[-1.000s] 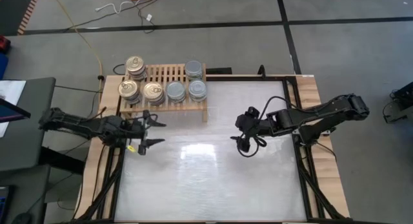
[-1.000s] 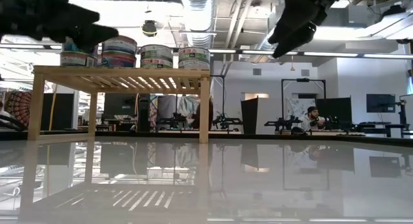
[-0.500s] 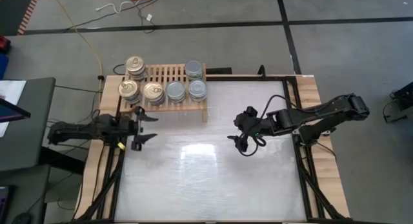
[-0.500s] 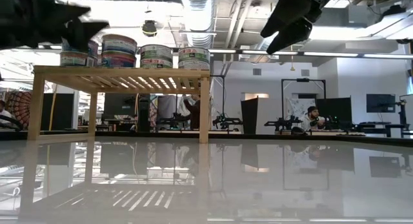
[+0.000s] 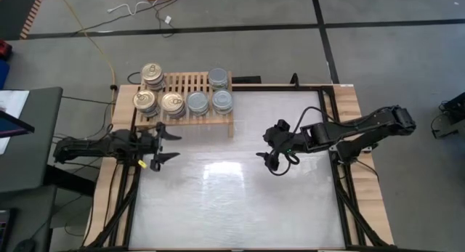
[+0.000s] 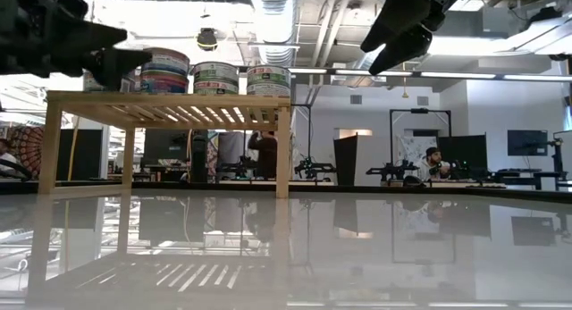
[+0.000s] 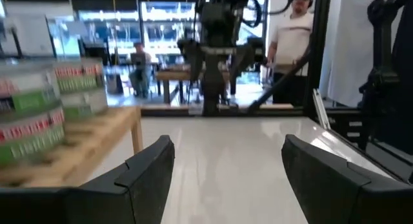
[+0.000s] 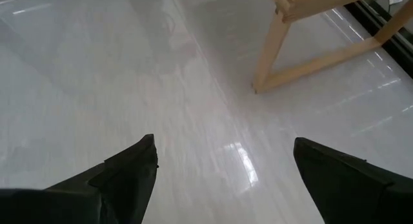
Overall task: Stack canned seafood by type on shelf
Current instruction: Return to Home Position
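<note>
Has drawn the left gripper (image 5: 168, 144) back from the wooden shelf (image 5: 187, 82) toward the left edge of the table (image 5: 232, 201) over the last second, fingers spread and empty. Keeps the right gripper (image 5: 267, 162) over mid-table, likewise spread on nothing, barely shifted. Leaves every tin stacked on the shelf, gold-topped tins (image 5: 172, 102) leftward, silver-topped tins (image 5: 197, 101) rightward; probably done sorting, short only of parking both arms

The shelf (image 5: 190, 82) is pale matt wood, the tins (image 5: 173, 102) shiny metal, the tabletop (image 5: 232, 197) glossy, reflective white.
</note>
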Robot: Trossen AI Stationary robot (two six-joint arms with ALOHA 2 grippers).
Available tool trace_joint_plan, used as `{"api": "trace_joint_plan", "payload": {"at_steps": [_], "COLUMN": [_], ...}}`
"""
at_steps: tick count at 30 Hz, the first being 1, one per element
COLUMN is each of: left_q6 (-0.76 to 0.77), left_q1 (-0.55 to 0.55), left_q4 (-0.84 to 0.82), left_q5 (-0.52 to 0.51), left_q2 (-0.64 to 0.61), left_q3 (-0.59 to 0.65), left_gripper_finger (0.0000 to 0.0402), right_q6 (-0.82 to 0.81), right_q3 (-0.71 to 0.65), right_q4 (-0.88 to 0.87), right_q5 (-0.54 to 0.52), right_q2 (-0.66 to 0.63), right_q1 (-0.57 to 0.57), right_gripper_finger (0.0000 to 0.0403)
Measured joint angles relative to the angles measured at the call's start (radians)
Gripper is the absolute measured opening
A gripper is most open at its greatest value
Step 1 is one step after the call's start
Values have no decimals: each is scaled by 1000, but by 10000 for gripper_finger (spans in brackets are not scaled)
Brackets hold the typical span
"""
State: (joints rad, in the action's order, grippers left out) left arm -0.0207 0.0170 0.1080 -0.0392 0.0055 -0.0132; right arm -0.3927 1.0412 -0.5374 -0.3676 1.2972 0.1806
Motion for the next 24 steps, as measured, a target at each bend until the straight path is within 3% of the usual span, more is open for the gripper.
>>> {"api": "trace_joint_plan", "payload": {"at_steps": [24], "left_q6": [40], "left_q1": [0], "left_q4": [-82], "left_q5": [9], "left_q2": [5], "left_q3": [0], "left_gripper_finger": [274], "right_q6": [0], "right_q3": [0], "right_q4": [-1], "right_q5": [0], "right_q2": [0], "right_q1": [0], "right_gripper_finger": [384]}}
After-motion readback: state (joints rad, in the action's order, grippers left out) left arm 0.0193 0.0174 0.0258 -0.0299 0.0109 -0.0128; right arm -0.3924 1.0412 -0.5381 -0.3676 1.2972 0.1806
